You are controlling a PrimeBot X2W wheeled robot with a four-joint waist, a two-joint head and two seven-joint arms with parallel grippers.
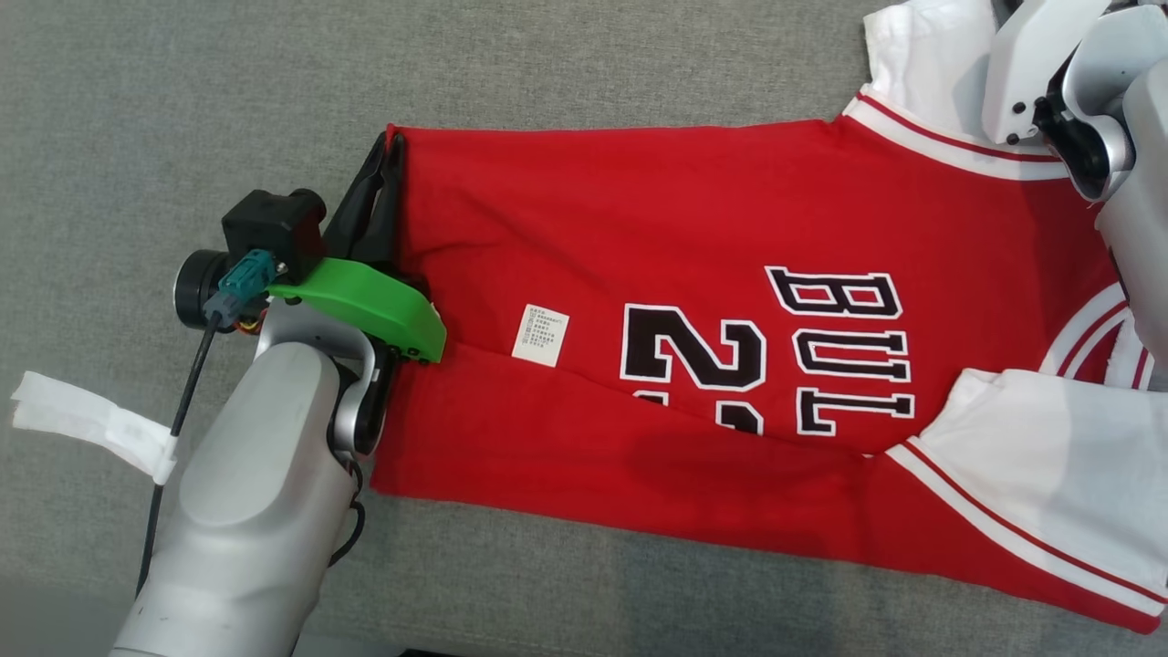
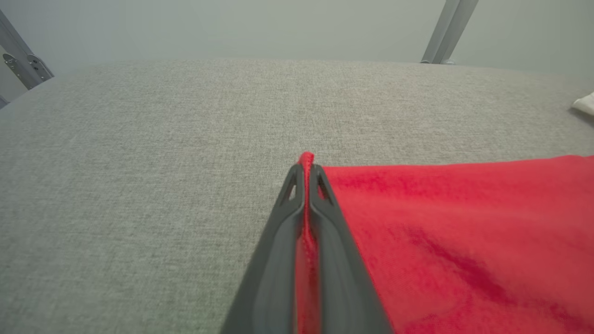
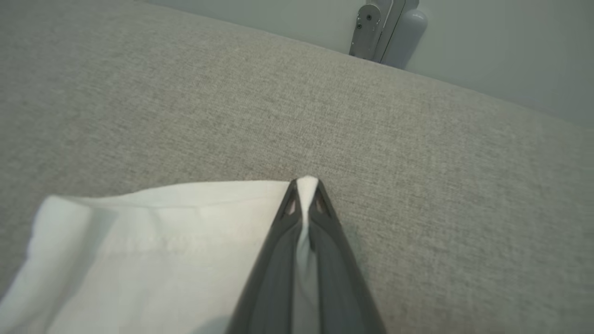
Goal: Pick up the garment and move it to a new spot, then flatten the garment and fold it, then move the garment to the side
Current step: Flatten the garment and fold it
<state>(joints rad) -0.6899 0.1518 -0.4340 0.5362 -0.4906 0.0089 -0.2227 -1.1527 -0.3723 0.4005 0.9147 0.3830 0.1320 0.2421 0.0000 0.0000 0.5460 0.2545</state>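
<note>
Grey cloth surface (image 1: 584, 64) with red jersey (image 1: 639, 210) laid flat, both claws pinching it.
Left gripper (image 2: 305, 169) is closed on the jersey's red hem corner; right gripper (image 3: 306, 185) is closed on its white sleeve (image 3: 153, 232). Long axis runs side to side, hem toward the robot's left. Head view adds black lettering (image 1: 844, 351).

Spread across grey tabletop (image 1: 547, 64): red garment (image 1: 693, 210), white-sleeved, black lettering facing up, lower part folded over the numerals. At far hem corner, left gripper (image 1: 388, 151), jaws closed on the red edge. Mid-cloth, white care label (image 1: 540, 335). Over upper-right sleeve, pale right arm (image 1: 1086, 100). Lower left, white tape strip (image 1: 91, 422) on black cable (image 1: 187, 392).
</note>
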